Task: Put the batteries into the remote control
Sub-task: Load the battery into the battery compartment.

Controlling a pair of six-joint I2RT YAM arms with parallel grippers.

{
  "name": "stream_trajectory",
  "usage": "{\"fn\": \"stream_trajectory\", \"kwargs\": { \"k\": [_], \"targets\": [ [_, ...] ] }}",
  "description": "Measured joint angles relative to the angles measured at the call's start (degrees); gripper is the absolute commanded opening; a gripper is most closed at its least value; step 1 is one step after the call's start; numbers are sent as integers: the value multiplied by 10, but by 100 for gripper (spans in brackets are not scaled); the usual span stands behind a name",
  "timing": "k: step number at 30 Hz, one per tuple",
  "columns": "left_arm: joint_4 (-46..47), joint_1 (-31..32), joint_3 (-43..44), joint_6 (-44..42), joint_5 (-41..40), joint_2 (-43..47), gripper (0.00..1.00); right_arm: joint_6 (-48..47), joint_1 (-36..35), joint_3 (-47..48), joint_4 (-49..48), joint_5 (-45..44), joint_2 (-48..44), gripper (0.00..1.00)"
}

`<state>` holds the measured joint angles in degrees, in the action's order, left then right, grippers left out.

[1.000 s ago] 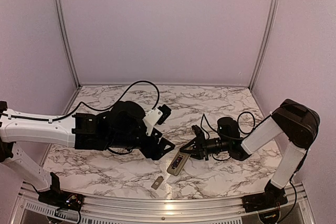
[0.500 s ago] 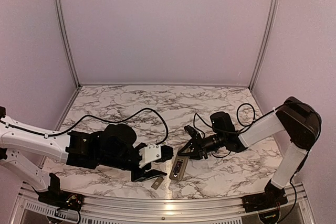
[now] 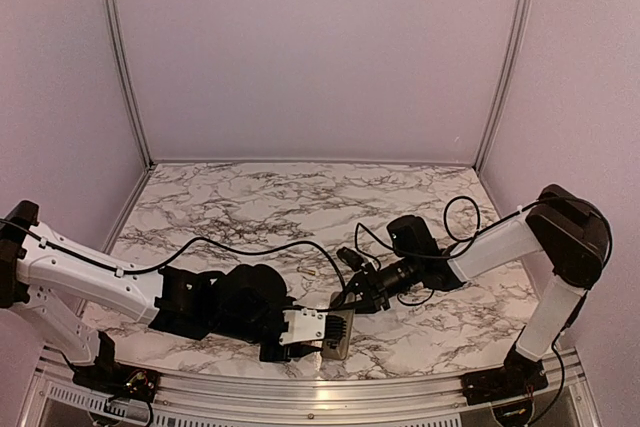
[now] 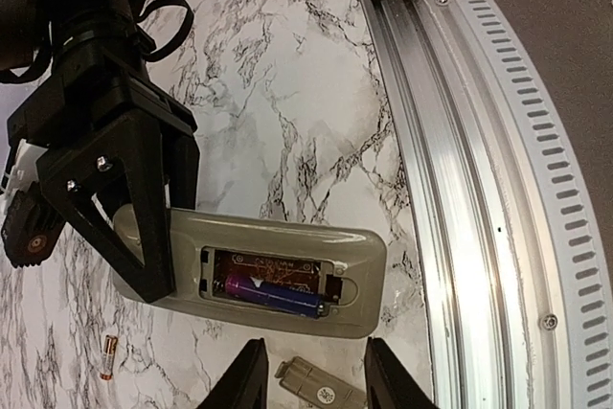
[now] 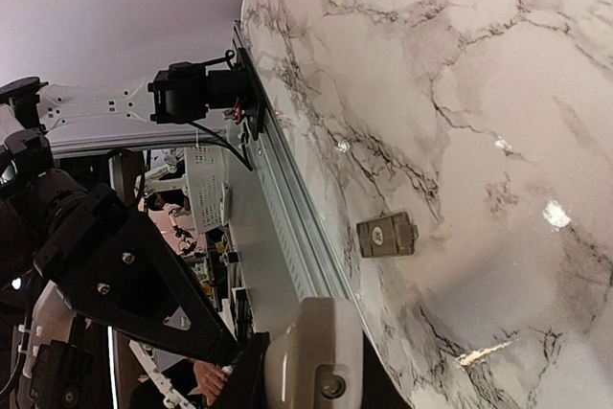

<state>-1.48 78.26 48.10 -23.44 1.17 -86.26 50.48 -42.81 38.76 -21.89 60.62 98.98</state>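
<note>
Near edge of tabletop: remote control, back up, one battery in recess, end clamped between right gripper fingers. Left gripper fingers apart, above cover plate. Second battery loose nearby.

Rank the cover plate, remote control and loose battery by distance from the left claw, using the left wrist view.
1. remote control: just ahead of the left claw.
2. cover plate: on the table below it.
3. loose battery: off to the left on the table.
</note>
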Motion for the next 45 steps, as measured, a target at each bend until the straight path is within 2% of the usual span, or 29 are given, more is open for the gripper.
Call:
{"fn": "stream_trajectory", "kwargs": {
  "k": [11, 18, 35, 45],
  "targets": [
    [9, 19, 32, -31, -38, -27, 29, 0, -7, 0, 1, 0, 0, 0],
    [10, 22, 35, -45, -39, -43, 24, 1, -8, 0, 1, 4, 0, 0],
    [7, 22, 37, -60, -47, -58, 21, 2, -12, 0, 1, 8, 0, 0],
    [2, 23, 40, -62, -49, -65, 14, 2, -16, 0, 1, 5, 0, 0]
  ]
}}
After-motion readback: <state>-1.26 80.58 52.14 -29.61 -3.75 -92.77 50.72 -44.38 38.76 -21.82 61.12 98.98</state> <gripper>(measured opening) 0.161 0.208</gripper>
